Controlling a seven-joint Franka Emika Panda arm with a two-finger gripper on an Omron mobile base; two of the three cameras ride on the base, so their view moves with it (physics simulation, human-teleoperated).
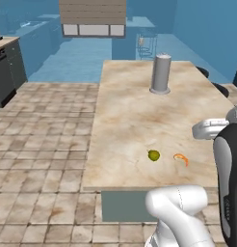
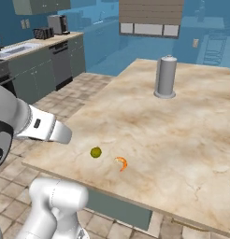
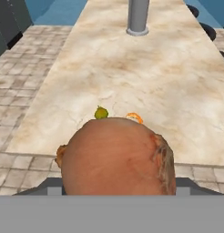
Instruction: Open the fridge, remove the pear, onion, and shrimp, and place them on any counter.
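Pincer status: clamped wide around the onion (image 3: 116, 154), which I see bulging right in front of the hand camera, above the near end of the desk (image 1: 135, 101). I judge the onion firm, round, light, with slick papery skin; grip across its widest girth. Pear (image 1: 153, 155) and shrimp (image 1: 181, 158) lie near each other on the desk.
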